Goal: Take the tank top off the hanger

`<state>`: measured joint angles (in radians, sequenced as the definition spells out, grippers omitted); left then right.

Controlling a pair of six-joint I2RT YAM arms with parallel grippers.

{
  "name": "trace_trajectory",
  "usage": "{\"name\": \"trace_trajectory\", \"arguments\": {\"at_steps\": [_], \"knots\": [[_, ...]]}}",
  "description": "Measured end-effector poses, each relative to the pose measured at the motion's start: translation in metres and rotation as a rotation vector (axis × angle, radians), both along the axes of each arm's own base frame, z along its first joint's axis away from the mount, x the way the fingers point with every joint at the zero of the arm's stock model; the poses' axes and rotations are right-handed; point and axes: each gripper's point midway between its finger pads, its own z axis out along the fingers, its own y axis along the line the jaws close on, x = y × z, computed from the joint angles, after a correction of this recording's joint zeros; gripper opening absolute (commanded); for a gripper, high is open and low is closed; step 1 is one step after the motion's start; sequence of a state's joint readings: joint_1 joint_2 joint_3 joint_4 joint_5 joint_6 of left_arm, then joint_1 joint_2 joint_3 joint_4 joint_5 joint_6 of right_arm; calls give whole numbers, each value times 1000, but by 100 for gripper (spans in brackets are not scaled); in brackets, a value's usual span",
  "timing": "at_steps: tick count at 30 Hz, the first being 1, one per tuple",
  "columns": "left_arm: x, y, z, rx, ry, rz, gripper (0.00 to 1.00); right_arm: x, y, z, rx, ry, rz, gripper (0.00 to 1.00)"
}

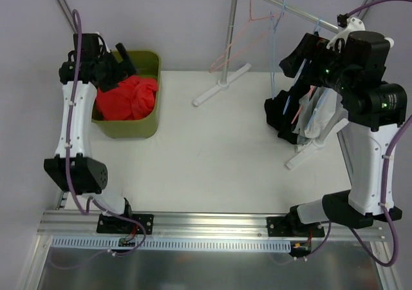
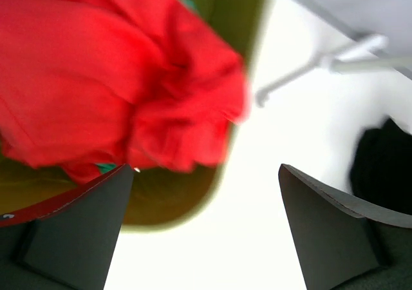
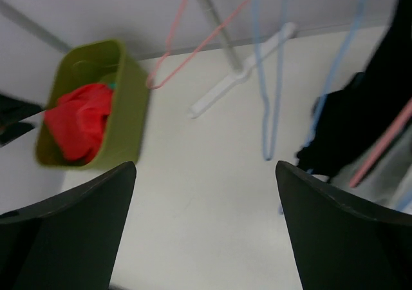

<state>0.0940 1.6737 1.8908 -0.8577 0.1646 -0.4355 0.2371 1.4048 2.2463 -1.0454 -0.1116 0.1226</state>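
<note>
A black tank top [image 1: 284, 113] hangs on a hanger at the right end of the clothes rail [image 1: 302, 13]; it also shows in the right wrist view [image 3: 367, 119] and, blurred, in the left wrist view [image 2: 383, 164]. My right gripper [image 1: 288, 60] is open and empty, raised just left of and above the tank top; in its own view [image 3: 205, 165] nothing lies between the jaws. My left gripper [image 1: 124, 59] is open and empty above the green bin [image 1: 149, 125]; in its own view [image 2: 206, 167] the jaws stand wide apart.
A red garment [image 1: 129, 96] fills the green bin [image 2: 168, 203]. An empty pink hanger [image 1: 239, 37] and an empty blue hanger [image 1: 275, 45] hang on the rail. Pale garments [image 1: 320, 113] hang right of the tank top. The rack's white foot [image 1: 222, 84] rests on the table.
</note>
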Motion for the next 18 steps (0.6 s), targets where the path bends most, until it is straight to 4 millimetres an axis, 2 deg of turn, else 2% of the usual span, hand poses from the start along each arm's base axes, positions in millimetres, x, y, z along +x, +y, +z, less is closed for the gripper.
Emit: {"name": "trace_trajectory", "arguments": {"at_steps": [1,2,5,6,7,8,9,10,13,15,18], "knots": [[-10,-12,19,5,-47,-33,99,7,-11,-7,-39,16,-59,88],[-22,-26,34,11,-92,-70,99,15,-24,-19,-91,48,-131,87],[-73,-74,73,15,-209,-212,99,31,-41,-39,-170,104,-219,79],[-93,-88,81,7,-243,-267,99,39,-46,-46,-196,123,-246,77],[-112,-99,85,-5,-260,-312,99,46,-49,-53,-219,139,-267,69],[-126,-102,85,-7,-272,-330,99,53,-52,-59,-239,153,-282,65],[-137,-100,81,-9,-271,-335,99,59,-53,-65,-257,168,-291,61],[-145,-98,74,-8,-259,-333,99,65,-54,-71,-273,183,-299,51],[-158,-97,45,-10,-193,-342,99,82,-57,-86,-306,215,-322,47],[-162,-98,18,-12,-119,-352,99,91,-60,-95,-329,234,-348,45],[-170,-99,-8,-21,-44,-365,99,99,-65,-104,-353,255,-384,32]]}}
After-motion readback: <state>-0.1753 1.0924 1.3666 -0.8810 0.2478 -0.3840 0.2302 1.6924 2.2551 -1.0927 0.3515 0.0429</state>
